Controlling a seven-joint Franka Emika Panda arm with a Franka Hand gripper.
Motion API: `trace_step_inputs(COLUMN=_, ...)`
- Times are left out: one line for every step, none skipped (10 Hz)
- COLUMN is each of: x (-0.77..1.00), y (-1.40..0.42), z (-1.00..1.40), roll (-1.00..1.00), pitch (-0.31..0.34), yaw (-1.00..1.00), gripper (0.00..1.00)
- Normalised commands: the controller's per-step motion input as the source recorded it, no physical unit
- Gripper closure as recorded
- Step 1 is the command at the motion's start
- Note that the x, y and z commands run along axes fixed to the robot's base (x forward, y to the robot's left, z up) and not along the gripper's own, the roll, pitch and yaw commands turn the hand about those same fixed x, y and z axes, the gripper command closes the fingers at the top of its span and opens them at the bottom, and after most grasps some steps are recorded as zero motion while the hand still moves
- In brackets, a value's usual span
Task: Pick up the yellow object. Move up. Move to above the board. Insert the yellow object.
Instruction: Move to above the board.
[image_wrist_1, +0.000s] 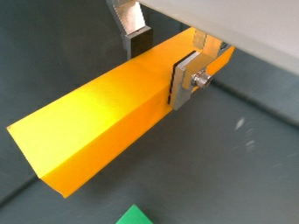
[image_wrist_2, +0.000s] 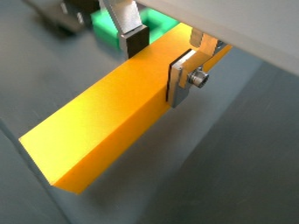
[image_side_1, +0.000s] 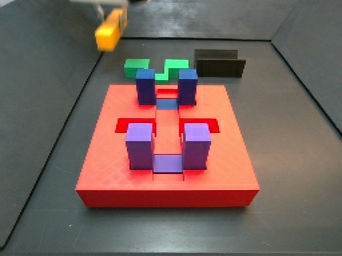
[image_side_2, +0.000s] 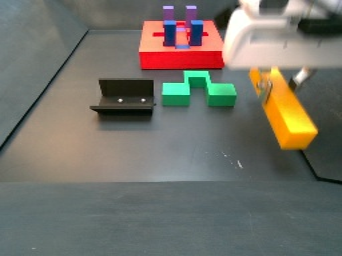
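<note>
The board (image_side_1: 167, 160) carries upright purple and blue blocks with its slots unfilled, while my tool (image_wrist_1: 163, 54), jaws closed narrow on the yellow object (image_wrist_1: 111, 114), holds it clear above the floor, well apart from the board.

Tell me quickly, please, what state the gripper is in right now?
Gripper: shut on the yellow object, held clear of the floor, away from the board.
</note>
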Motion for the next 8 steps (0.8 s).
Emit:
trace_step_inputs(x=-0.06, y=0.00, z=1.40, roll=-0.01, pitch=0.036, yaw=0.00, gripper=1.00)
trace_step_inputs(x=-0.06, y=0.00, z=1.40, roll=0.05, pitch=0.019, yaw=0.00, gripper=1.00)
trace_step_inputs(x=-0.02, y=0.00, z=1.40, roll=0.05, pitch=0.029, yaw=0.01, gripper=1.00)
trace_step_inputs(x=0.00, y=0.01, z=1.40, roll=0.01, pitch=0.065, yaw=0.00, gripper=1.00)
trace_step_inputs(x=0.00, y=0.00, z=1.40, roll=0.00, pitch=0.084, yaw=0.00, gripper=1.00)
trace_step_inputs(x=-0.01, y=-0.01, z=0.78, roll=0.01, pitch=0.064, yaw=0.00, gripper=1.00)
trace_step_inputs(x=0.01, y=0.00, z=0.42, roll=0.00, pitch=0.044, yaw=0.01, gripper=1.00)
trace_step_inputs(x=0.03, y=0.01, z=0.23, roll=0.00, pitch=0.041, yaw=0.01, gripper=1.00)
